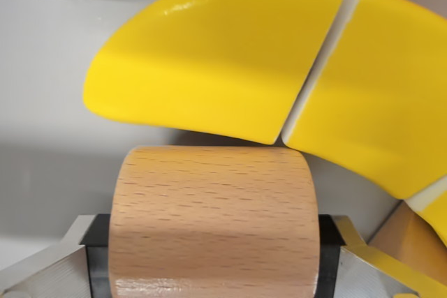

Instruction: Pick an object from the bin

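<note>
Grey bin floor (pixel 49 102) | gripper (pixel 213 256) clamps wooden cylinder (pixel 213 221), long axis left-right | yellow banana (pixel 279 68) touching behind

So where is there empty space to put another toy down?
Bare grey floor lies at the wrist view's left, bordered by the yellow banana and the wooden cylinder. The right is crowded: banana and cylinder touch there, and the gripper clamps the cylinder.

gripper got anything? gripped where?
Yes: the wooden cylinder sits between the gripper pads, which press on its two opposite sides in the wrist view. The yellow banana toy lies beyond it, not held.
</note>
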Tool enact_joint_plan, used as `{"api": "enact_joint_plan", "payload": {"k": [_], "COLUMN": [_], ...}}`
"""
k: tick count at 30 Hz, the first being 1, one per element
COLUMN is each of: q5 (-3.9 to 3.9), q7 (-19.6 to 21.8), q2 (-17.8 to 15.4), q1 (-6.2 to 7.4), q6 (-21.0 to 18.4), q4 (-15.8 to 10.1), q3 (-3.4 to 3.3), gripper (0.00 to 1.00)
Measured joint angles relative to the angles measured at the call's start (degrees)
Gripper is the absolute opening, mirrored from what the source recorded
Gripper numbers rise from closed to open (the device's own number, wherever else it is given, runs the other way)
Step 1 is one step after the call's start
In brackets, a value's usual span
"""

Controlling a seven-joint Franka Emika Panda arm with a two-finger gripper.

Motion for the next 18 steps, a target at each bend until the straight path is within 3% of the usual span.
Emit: {"api": "enact_joint_plan", "payload": {"k": [18], "q5": [0.11], "q7": [-0.08], "q2": [-6.68], "q1": [-0.1], "q6": [-4.98], "q4": [-1.53], "q3": [0.15], "gripper": [0.0]}}
